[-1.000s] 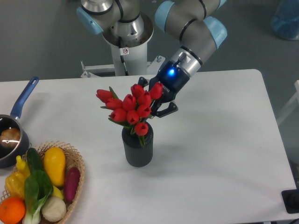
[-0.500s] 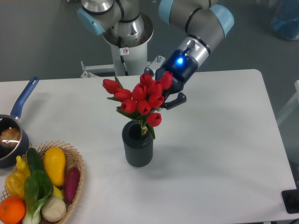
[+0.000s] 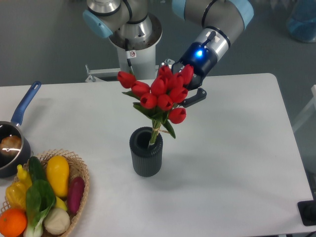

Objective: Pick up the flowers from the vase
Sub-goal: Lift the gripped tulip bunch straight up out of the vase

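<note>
Gripper [image 3: 183, 94] clamped on flowers [image 3: 159, 94], stem ends only just inside mouth of vase [image 3: 146, 153]; basket [image 3: 78, 168] at vase's 9 o'clock.

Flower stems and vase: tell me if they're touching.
Cannot tell. In the fixed camera view the flowers have their stems still dipping into the mouth of the vase, but whether they rub the rim or inner wall is not visible.

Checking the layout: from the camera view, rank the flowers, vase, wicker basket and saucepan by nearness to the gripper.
1. The flowers, at the gripper.
2. The vase, below it.
3. The wicker basket, lower left.
4. The saucepan, far left.
</note>
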Robot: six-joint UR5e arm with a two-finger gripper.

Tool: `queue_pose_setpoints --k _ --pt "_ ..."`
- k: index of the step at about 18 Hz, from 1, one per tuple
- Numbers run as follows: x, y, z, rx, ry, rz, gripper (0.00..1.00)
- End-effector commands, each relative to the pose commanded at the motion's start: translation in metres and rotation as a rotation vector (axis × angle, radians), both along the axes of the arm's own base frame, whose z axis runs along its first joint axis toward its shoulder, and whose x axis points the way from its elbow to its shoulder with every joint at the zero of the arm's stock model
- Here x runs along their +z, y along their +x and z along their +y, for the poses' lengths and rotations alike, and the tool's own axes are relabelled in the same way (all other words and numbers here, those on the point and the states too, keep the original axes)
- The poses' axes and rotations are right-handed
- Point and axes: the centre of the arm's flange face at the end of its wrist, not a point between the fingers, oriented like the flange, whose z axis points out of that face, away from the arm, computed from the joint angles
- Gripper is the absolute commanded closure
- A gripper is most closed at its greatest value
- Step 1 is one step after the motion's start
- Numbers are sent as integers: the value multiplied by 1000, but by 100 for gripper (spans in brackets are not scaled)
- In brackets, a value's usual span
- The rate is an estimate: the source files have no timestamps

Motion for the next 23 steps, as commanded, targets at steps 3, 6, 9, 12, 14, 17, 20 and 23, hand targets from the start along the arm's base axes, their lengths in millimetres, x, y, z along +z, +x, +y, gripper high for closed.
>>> queue_pose_setpoints --k 3,6,9,12,14,17,20,23 --pt "6 -4 -6 15 27 -11 63" --pt "10 -8 -12 27 50 -22 63" --pt "12 -9 -13 31 61 -31 63" --pt "16 -13 -20 47 85 -51 63" --pt "19 -15 -24 54 99 -53 63" --pt "20 -17 -26 58 113 -58 63" --pt "24 -21 -33 73 125 -63 63" --pt "26 -20 -33 75 133 -92 63"
